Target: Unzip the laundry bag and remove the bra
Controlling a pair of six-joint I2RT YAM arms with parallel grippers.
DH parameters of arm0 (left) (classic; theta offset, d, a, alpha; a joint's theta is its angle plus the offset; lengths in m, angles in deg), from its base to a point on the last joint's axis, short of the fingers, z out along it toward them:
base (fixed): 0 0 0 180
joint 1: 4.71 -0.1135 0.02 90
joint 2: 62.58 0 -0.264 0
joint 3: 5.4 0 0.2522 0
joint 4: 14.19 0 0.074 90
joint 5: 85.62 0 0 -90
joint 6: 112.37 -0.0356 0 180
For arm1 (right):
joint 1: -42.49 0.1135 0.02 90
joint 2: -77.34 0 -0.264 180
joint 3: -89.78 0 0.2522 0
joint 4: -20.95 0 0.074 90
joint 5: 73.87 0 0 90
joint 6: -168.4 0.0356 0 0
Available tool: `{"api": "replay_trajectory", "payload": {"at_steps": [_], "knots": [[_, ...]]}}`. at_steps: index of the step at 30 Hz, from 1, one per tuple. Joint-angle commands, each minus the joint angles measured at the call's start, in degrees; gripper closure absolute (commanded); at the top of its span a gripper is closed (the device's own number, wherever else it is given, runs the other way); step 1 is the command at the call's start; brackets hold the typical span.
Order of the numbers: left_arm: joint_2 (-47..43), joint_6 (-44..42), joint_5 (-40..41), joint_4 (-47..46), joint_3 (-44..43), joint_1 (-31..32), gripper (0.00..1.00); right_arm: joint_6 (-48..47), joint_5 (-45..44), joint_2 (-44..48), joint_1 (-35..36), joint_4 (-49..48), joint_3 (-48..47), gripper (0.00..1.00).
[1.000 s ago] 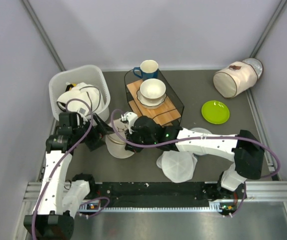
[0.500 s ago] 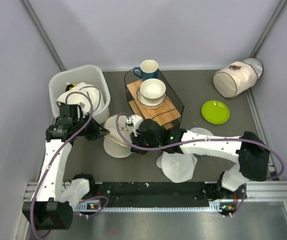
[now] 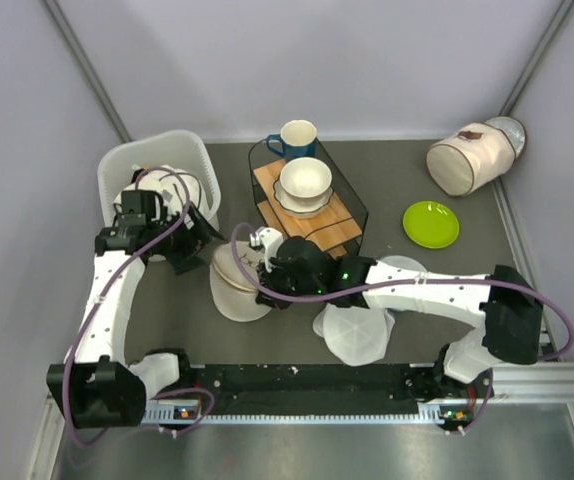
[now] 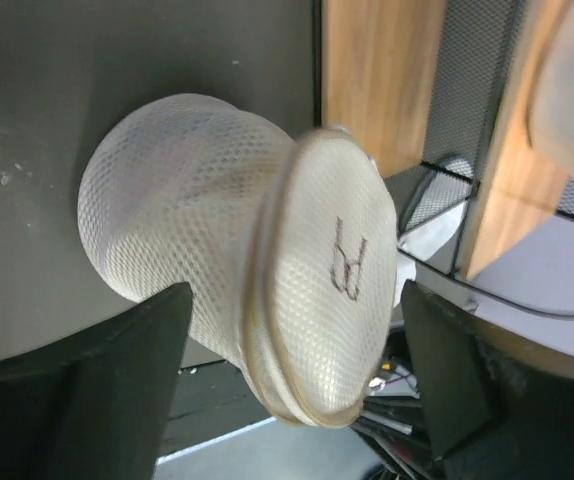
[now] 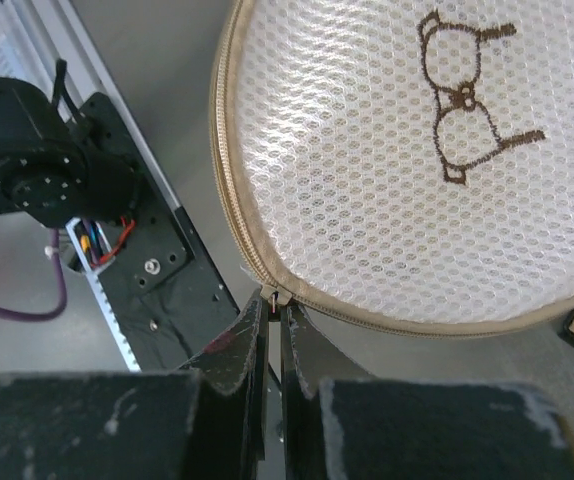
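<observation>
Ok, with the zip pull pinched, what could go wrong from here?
The left jaws stand open around the bag, not clamped on it, so a pull may drag the whole bag instead of unzipping it. The right jaws pinch only the small zip pull at their tips; it could slip out.

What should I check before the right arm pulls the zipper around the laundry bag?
1. Right gripper shut on the zip pull: ok.
2. Left gripper holding the laundry bag: not ok, jaws open either side of it.
3. Zip already started: not ok, the visible rim looks closed.
4. Bra inside: cannot tell through the mesh.
5. Room beside the wire rack: cannot tell, the bag sits close.
</observation>
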Motion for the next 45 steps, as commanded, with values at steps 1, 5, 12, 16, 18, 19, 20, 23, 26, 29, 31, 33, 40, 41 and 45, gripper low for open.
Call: {"api": "replay_trajectory", "payload": {"at_steps": [1,5,12,16,18,19,20,23,26,29,31,33,40,41,45], "knots": [[-7.17,-2.13,0.74,2.64,-5.22,-0.55,0.02,1.44,1.20,-2.33,0.76,-1.50,-5.47,1.00],[-15.33,1.72,0.40,5.56,-1.37,-0.55,0.01,1.53,2.08,-3.48,0.85,-2.21,-6.53,1.00],[-21.33,9.12,-4.18,-0.15,11.20,-0.29,0.01,1.36,2.78,-4.27,0.85,-2.03,-6.62,1.00],[-19.93,9.65,-4.09,-2.43,12.88,-0.03,0.02,1.45,2.87,-4.45,0.76,-1.86,-6.35,1.00],[-19.40,10.26,-4.27,-5.51,13.75,-0.03,0.22,1.36,2.87,-4.62,0.76,-1.77,-6.26,1.00],[-18.53,10.27,-4.18,-5.87,13.58,-0.03,0.38,1.36,2.87,-4.62,0.76,-1.60,-6.18,1.00],[-18.00,9.57,-3.92,-5.96,12.97,-0.03,0.59,1.36,2.87,-4.54,0.68,-1.33,-6.00,1.00],[-15.28,5.35,1.60,-0.44,7.45,-0.11,1.00,0.04,1.47,-2.70,0.15,0.07,-3.91,1.00],[-13.07,1.22,6.71,4.32,1.47,-0.20,1.00,-0.57,1.20,0.82,-1.69,0.78,0.13,1.00],[-11.49,-0.89,8.30,4.50,-1.70,-0.81,1.00,-1.98,-0.02,3.81,-2.49,2.79,2.87,1.00],[-9.82,-1.33,7.69,3.28,-2.85,-1.08,1.00,-2.42,0.32,4.78,-2.49,3.06,3.58,1.00],[-8.25,-0.99,5.16,1.35,-2.42,-1.17,1.00,-1.72,1.55,4.78,-2.40,2.98,3.84,1.00],[-5.16,-1.77,-2.51,-2.19,-1.18,-0.99,0.61,0.13,2.08,1.97,-1.70,0.96,-2.12,1.00],[-5.77,-2.04,-2.16,-1.40,-1.79,-0.91,0.30,0.48,1.90,1.10,-1.79,0.78,-3.00,1.00],[-10.77,-3.10,-0.31,4.49,-3.47,-0.99,0.01,1.53,2.25,-1.54,-1.79,0.69,-6.52,1.00]]}}
